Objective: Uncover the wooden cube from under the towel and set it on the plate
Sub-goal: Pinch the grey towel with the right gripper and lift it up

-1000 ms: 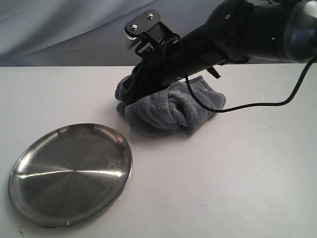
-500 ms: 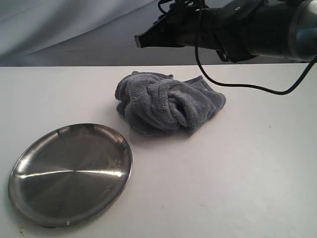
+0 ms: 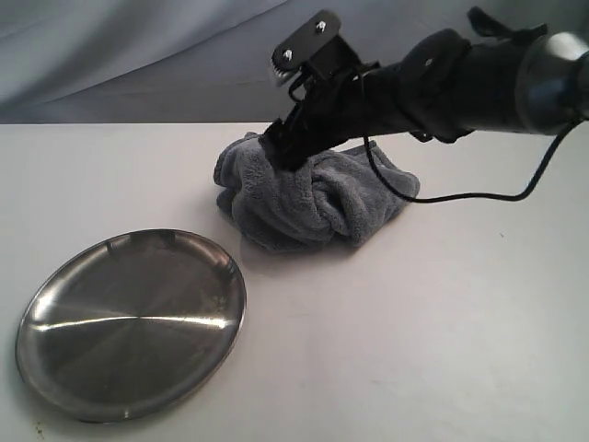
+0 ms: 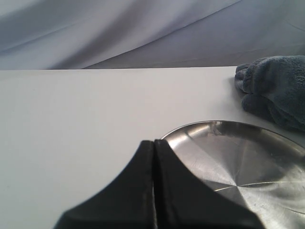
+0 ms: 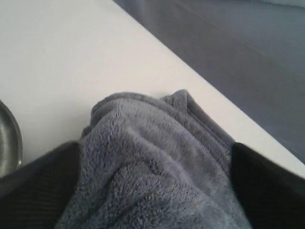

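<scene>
The dark-grey towel lies bunched in a heap at the middle of the white table. The wooden cube is hidden; none of the views shows it. My right gripper has come down on the heap's upper left part. In the right wrist view my right gripper is open wide, with the towel filling the gap between its fingers. The steel plate sits bare at the front left. My left gripper is shut and holds nothing, well above the table, short of the plate.
A grey cloth backdrop hangs behind the table's far edge. The right arm's black cable loops over the table to the right of the towel. The towel's edge shows beyond the plate in the left wrist view.
My right arm was down on the towel, rose clear above it half a second ago, and has now come down onto it again. The towel and plate have not moved.
</scene>
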You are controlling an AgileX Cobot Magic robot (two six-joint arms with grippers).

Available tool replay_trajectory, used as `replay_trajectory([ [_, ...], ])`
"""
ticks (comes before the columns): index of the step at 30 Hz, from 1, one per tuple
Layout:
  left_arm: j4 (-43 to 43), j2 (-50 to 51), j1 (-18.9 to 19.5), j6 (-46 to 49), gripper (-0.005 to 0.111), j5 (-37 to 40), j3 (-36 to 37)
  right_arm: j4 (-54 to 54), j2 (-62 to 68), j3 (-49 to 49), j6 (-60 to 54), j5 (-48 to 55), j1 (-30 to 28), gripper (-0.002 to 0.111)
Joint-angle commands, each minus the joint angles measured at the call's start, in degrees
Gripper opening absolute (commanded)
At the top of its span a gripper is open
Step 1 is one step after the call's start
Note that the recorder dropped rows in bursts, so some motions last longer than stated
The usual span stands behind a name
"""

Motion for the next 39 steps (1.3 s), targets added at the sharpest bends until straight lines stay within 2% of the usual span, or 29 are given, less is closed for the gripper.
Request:
replay_trajectory([
  [1,0.01,-0.20,-0.17,-0.29,0.000,-0.47,0.20,-2.59,5.67,0.08,-0.30,-2.24,1.88,0.105],
  [11,0.01,-0.20,-0.17,-0.15,0.000,-0.47,0.20,3.98,7.51,0.08,0.00,-4.95,2.97,0.104],
  [13,0.01,-0.20,-0.17,-0.15,0.000,-0.47,0.20,5.12,7.64,0.08,0.61,-4.95,3.07,0.099],
  [18,0.01,-0.20,-0.17,-0.35,0.000,-0.47,0.20,6.22,7.64,0.08,0.60,-2.10,3.07,0.063],
  [20,0.01,-0.20,-0.17,-0.35,0.000,-0.47,0.20,6.12,7.64,0.08,0.60,-0.31,3.07,0.044],
  [26,0.01,-0.20,-0.17,-0.35,0.000,-0.47,0.20,5.72,7.64,0.08,0.60,2.18,3.07,0.000],
  [31,0.01,-0.20,-0.17,-0.35,0.000,-0.47,0.20,3.36,5.82,0.08,0.74,6.24,3.07,0.000],
  [39,0.01,-0.20,-0.17,-0.37,0.000,-0.47,0.20,1.28,-6.44,0.08,0.74,9.53,2.97,0.000],
])
